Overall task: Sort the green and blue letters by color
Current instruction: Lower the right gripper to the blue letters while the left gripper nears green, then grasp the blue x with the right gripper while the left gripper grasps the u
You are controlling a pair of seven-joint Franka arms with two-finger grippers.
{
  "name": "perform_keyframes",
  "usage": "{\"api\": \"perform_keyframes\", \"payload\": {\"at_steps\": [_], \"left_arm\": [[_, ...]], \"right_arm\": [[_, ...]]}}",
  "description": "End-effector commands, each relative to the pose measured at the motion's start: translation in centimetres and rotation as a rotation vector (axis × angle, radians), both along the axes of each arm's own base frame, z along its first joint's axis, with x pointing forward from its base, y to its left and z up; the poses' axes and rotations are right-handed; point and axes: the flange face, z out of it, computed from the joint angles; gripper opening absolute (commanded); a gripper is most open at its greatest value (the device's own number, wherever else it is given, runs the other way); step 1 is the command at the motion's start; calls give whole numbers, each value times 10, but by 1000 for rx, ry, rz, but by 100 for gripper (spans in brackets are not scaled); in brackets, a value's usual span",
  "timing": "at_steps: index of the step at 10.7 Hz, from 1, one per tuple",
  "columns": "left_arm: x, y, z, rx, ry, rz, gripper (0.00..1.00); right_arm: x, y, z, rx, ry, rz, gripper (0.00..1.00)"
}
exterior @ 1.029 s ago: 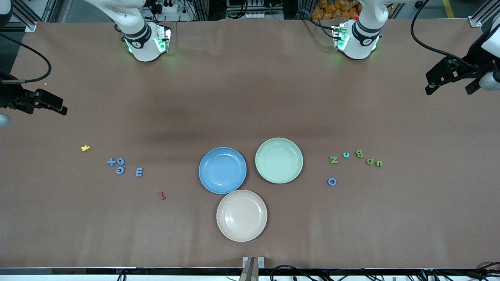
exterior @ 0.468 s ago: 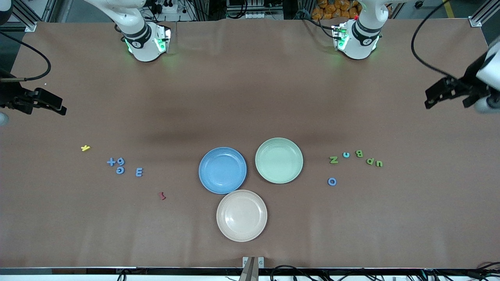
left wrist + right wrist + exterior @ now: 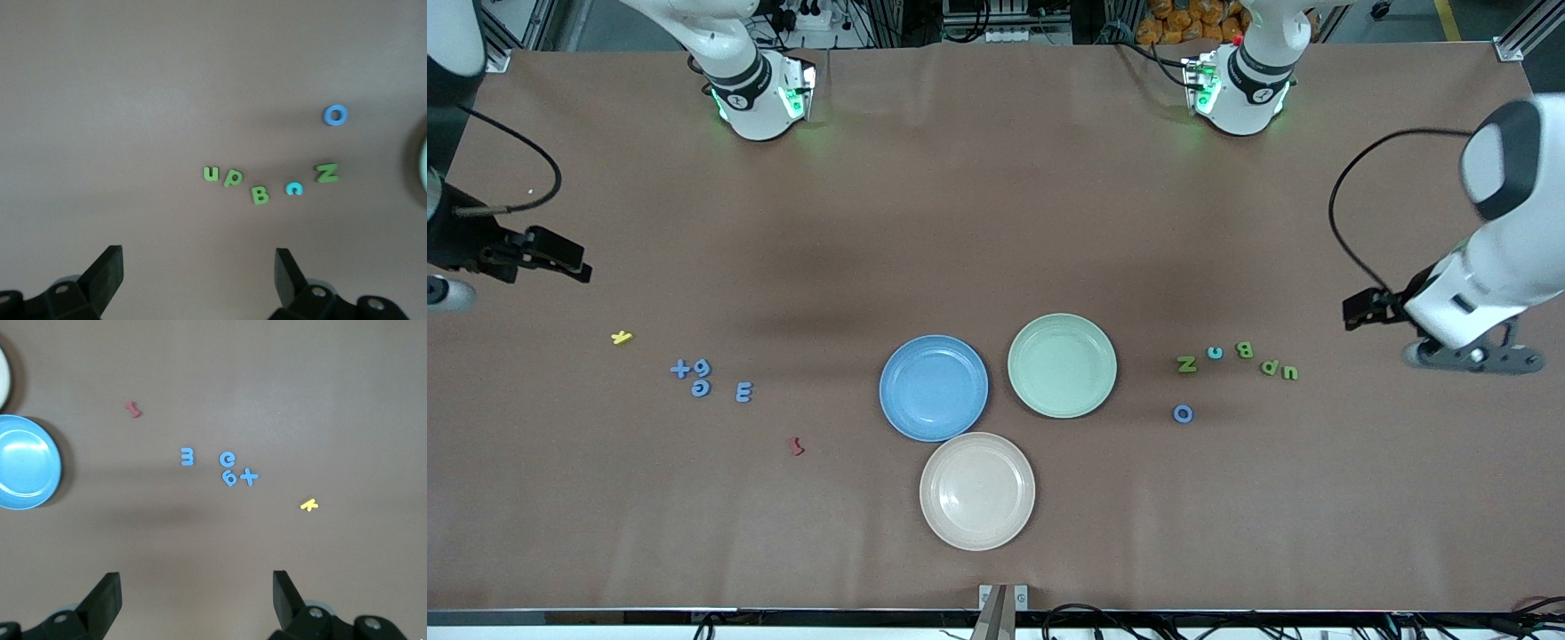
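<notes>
Pre-grasp: nothing sorted yet. Green letters (image 3: 1238, 361) sit at left arm's end, blue letters (image 3: 708, 379) at right arm's. Left gripper (image 3: 197, 277) and right gripper (image 3: 195, 597) both spread wide, empty. Next I descend left onto a green piece, heading for green plate (image 3: 1062, 404).

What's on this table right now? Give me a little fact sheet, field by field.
Plates: blue plate, green plate, beige plate, none holding pieces
Blue pieces: four toward the right arm's end; blue O toward the left arm's
Green letters: row beside the O
Strays: yellow piece, red piece
Left gripper: open
Right gripper: open
</notes>
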Motion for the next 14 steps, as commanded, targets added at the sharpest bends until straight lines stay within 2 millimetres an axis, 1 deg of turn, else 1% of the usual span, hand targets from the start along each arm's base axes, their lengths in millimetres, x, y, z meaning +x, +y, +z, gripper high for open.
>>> {"api": "perform_keyframes", "payload": {"at_steps": [1,2,3,4,5,6,7,8,9,10,11,12,13,14], "left_arm": [[18,14,-94,33,-22,-45,100],[26,16,-127,19,-30,-44,100],[33,15,-158,4,-47,-47,100],[37,22,-181,-4,-49,-37,100],[37,36,-197,-4,-42,-21,100],[37,38,-210,-3,-24,-7,100],[34,37,-216,-2,-13,64,94],[29,31,-221,4,12,126,89],[24,31,-224,12,42,154,87],[23,31,-226,13,48,155,87],[23,34,-230,15,54,156,86],[21,33,-234,29,59,142,85],[17,33,-239,40,65,132,84],[14,36,-241,43,73,126,82]], "right_arm": [[2,-13,-73,-15,6,18,100],[6,-17,-112,-42,10,28,100],[9,-19,-146,-50,14,35,100],[11,-23,-172,-46,28,31,100],[16,-28,-201,-56,52,41,100],[21,-28,-223,-75,59,62,100],[25,-25,-247,-85,59,89,100],[27,-21,-268,-89,52,134,100],[30,-23,-284,-83,49,185,100],[30,-26,-294,-74,48,241,100],[29,-23,-305,-68,42,297,100],[25,-19,-320,-61,41,324,100],[19,-14,-337,-61,19,367,100],[11,-14,-356,-64,-13,429,100]]}}
